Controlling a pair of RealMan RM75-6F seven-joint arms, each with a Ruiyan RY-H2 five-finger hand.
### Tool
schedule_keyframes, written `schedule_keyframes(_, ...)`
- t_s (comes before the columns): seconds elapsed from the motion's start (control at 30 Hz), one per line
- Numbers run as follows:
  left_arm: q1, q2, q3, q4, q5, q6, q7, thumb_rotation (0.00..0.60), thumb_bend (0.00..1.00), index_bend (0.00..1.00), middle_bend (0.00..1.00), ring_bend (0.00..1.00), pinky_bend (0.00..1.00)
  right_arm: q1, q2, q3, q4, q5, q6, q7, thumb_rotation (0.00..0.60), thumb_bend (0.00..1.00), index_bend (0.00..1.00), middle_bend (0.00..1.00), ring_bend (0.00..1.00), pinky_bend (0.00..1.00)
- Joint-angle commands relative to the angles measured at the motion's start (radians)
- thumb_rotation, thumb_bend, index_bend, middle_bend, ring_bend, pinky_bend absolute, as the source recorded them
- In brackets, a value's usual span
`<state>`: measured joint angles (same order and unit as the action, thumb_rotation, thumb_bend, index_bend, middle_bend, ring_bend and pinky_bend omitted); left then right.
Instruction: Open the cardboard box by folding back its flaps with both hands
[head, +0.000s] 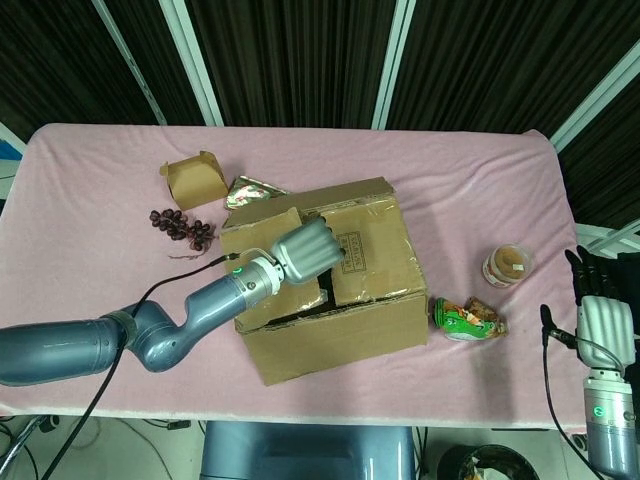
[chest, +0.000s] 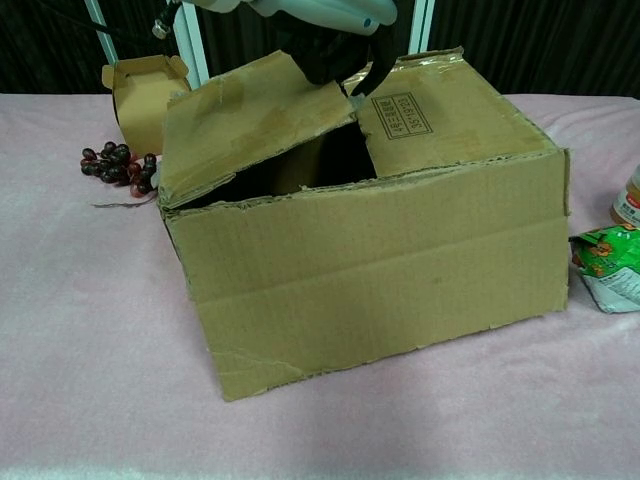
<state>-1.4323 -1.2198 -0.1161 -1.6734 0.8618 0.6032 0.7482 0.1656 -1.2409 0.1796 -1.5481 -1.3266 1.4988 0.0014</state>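
A large cardboard box (head: 352, 325) stands mid-table on the pink cloth; in the chest view its front wall (chest: 400, 270) faces me. My left hand (head: 308, 250) curls around the inner edge of the left top flap (chest: 250, 120) and holds it raised at a slant, so a dark opening shows beneath. In the chest view that hand (chest: 335, 35) sits at the flap's top corner. The right top flap (chest: 445, 110) lies flat on the box. Off the table's right edge, far from the box, my right hand (head: 603, 310) hangs with its fingers straight and nothing in it.
A small open cardboard carton (head: 192, 178) and a bunch of dark grapes (head: 182, 225) lie left of the box, with a foil packet (head: 250, 190) behind it. On the right are a round jar (head: 507, 266) and a green snack bag (head: 466, 320).
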Motion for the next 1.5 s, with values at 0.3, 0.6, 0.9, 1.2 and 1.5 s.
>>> schedule_keyframes(0.3, -0.02, 0.18, 0.009, -0.169, -0.071, 0.014, -0.023, 0.6, 1.0, 0.46, 0.67, 0.47, 0.48, -0.004, -0.004, 0.0, 0.0, -0.01, 0.002, -0.006, 0.6, 0.44, 0.0, 0.0, 0.0, 0.22)
schedule_keyframes(0.6, -0.013, 0.363, 0.011, -0.315, -0.081, 0.029, -0.048, 0.6, 1.0, 0.46, 0.66, 0.47, 0.48, -0.006, -0.005, 0.003, 0.004, -0.01, -0.001, -0.006, 0.6, 0.44, 0.0, 0.0, 0.0, 0.22)
schedule_keyframes(0.9, -0.009, 0.515, 0.054, -0.405, -0.114, -0.026, -0.06, 0.6, 1.0, 0.45, 0.66, 0.47, 0.48, -0.009, -0.006, 0.005, 0.003, -0.015, 0.0, -0.011, 0.6, 0.44, 0.0, 0.0, 0.0, 0.22)
schedule_keyframes(1.2, 0.017, 0.625, 0.085, -0.468, -0.106, -0.055, -0.082, 0.6, 1.0, 0.45, 0.66, 0.47, 0.48, -0.011, -0.005, 0.006, 0.004, -0.015, -0.003, -0.014, 0.6, 0.44, 0.0, 0.0, 0.0, 0.22)
schedule_keyframes(1.5, 0.131, 0.761, 0.095, -0.549, 0.002, -0.022, -0.135, 0.6, 1.0, 0.45, 0.66, 0.47, 0.48, -0.013, -0.003, 0.01, 0.006, -0.011, -0.008, -0.011, 0.6, 0.44, 0.0, 0.0, 0.0, 0.22)
